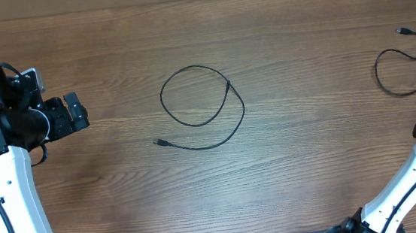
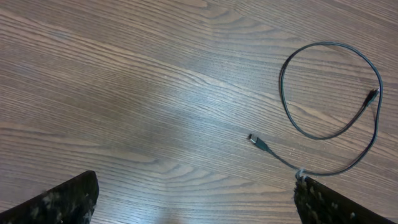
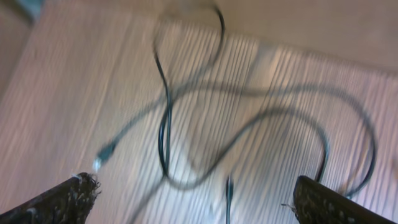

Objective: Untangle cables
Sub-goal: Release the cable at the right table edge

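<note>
With left claw (image 2: 196, 186) and right claw (image 3: 196, 186) both spread and empty, one cable (image 2: 263, 146) looped alone mid-way across the worktop (image 1: 312, 183) and the crossed cables (image 3: 164, 130) lying under the right claw near the right edge, avoid pinching two strands together: likely tightens crossings.
</note>
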You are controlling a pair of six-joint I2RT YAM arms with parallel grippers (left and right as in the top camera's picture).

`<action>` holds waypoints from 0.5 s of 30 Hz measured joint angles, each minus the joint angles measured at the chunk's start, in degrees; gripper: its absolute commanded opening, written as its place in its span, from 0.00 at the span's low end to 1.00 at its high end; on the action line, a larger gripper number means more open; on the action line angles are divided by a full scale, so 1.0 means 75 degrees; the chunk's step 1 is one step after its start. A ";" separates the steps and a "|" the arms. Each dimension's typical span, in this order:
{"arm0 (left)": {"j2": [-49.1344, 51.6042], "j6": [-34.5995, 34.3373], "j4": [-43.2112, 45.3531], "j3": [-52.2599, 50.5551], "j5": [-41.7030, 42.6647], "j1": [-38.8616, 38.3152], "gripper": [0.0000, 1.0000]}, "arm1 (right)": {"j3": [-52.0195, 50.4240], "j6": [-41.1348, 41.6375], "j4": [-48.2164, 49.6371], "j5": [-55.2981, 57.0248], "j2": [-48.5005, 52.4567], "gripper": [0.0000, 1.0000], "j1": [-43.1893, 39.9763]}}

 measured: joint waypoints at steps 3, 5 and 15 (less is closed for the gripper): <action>0.0000 0.0000 0.0003 0.0000 0.0000 0.0000 1.00 | -0.0003 -0.0122 -0.0565 -0.0886 0.0000 1.00 0.0058; 0.0000 0.0000 0.0000 0.0000 0.0000 0.0000 1.00 | -0.0003 -0.0519 -0.0991 -0.1888 0.0000 1.00 0.0111; 0.0000 0.0000 0.0000 0.0000 0.0000 0.0000 0.99 | -0.0006 -0.1816 -0.2113 -0.4532 0.0000 1.00 0.1562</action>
